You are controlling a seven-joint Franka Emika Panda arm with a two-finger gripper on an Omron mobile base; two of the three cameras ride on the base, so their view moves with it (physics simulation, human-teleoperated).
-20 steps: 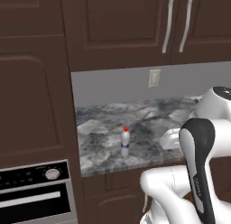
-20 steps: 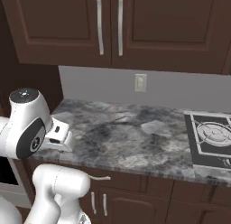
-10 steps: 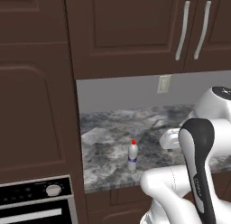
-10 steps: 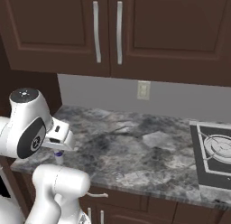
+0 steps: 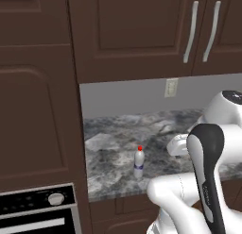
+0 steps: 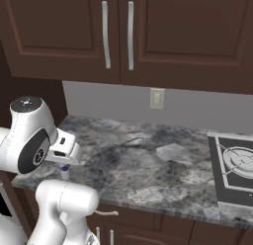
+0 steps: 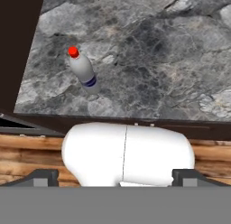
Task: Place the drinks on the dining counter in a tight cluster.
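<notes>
The tool (image 7: 115, 175), jaws wide apart, hangs above a grey marbled counter (image 5: 113, 148) bearing an upright bottle (image 5: 139, 162).

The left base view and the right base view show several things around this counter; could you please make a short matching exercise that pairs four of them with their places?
Things:
1. bottle
2. wall outlet
3. cooktop
4. oven knob

Places:
A. at the right end of the grey counter
B. on the panel below and left of the counter
C. upright on the counter near its front edge
D. on the grey wall above the counter, under the cabinets

Pairs: 1-C, 2-D, 3-A, 4-B
</notes>
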